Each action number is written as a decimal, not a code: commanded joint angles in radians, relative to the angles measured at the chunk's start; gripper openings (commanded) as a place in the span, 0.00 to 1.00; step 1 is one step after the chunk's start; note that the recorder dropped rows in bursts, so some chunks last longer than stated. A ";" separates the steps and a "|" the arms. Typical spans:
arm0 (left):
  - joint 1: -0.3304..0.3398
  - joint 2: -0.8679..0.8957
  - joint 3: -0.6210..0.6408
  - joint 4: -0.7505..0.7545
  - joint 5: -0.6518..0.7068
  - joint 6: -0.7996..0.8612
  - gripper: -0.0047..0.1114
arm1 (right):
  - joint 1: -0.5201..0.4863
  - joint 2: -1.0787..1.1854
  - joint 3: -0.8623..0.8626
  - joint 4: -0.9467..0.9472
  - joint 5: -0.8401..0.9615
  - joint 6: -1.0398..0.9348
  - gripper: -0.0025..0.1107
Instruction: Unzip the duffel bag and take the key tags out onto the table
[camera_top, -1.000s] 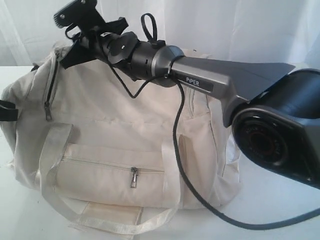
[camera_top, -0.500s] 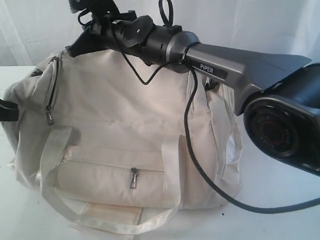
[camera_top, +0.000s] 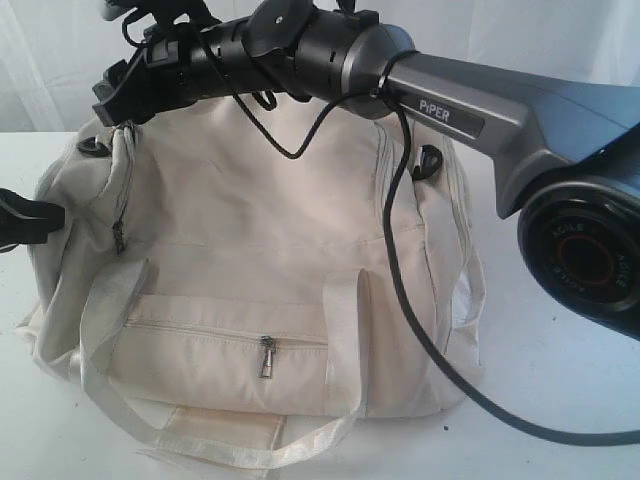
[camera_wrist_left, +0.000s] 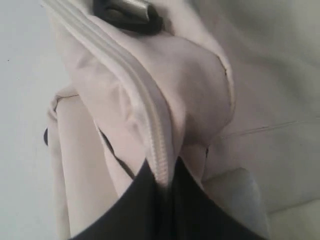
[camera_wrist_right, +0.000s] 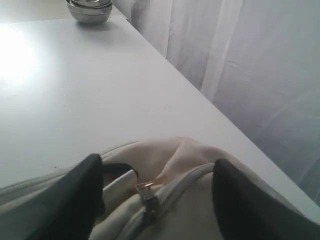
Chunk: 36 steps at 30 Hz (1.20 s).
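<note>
You can read "PiPER" on the right arm (camera_top: 450, 112) in the exterior view, where the bag (camera_top: 250, 260) lies on the table (camera_top: 560, 380). The right wrist view shows you the right gripper (camera_wrist_right: 157, 170), fingers apart astride a zip pull (camera_wrist_right: 146, 194), and a bowl (camera_wrist_right: 90, 9). The left wrist view shows the left gripper (camera_wrist_left: 162, 175) pinched on the bag's zip seam (camera_wrist_left: 145, 105).

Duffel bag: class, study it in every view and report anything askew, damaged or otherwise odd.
No tear or spill shows. The duffel bag looks bunched at one end, where the left claw pinches its zip seam into a ridge. A black cable hangs across the bag's front.
</note>
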 joint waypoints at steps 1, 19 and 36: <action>-0.001 -0.005 0.047 0.016 -0.024 -0.001 0.04 | 0.026 -0.005 -0.004 0.004 0.032 0.014 0.50; -0.001 -0.005 0.056 0.016 -0.034 -0.004 0.04 | 0.074 0.094 -0.004 -0.146 -0.211 0.019 0.44; -0.001 -0.005 0.056 0.016 -0.036 -0.004 0.04 | 0.074 0.115 -0.004 -0.134 -0.296 0.112 0.44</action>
